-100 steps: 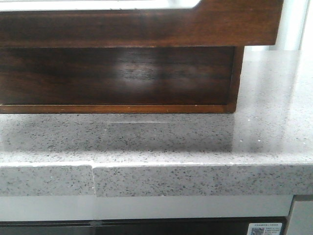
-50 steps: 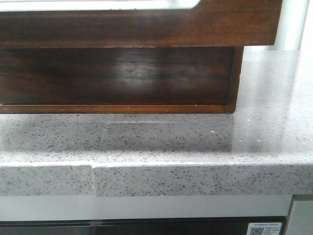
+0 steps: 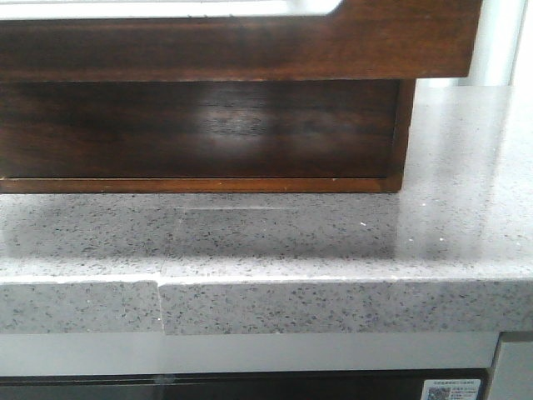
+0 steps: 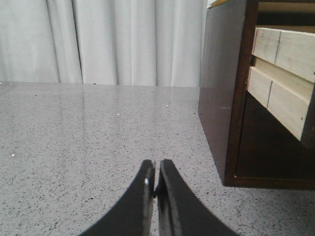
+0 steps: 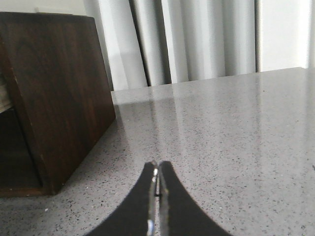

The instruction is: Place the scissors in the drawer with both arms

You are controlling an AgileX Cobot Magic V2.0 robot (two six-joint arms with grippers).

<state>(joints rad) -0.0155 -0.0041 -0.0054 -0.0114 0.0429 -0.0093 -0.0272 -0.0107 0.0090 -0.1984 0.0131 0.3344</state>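
Still unchanged: both end effectors, left (image 4: 154,181) and right (image 5: 157,179), stay pressed together, empty, above the speckled worktop (image 3: 333,242) beside the drawer (image 3: 250,50)

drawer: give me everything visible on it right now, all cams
The drawer shows in the front view as a wide, glossy dark brown wooden front with a pale, rounded-corner area along its top edge, standing out over a darker recess in the cabinet. In the left wrist view pale wooden side boards jut from the dark cabinet frame, so it looks pulled open. The cabinet sits on the speckled grey countertop. No scissors or gripper touches the drawer; its inside is hidden.
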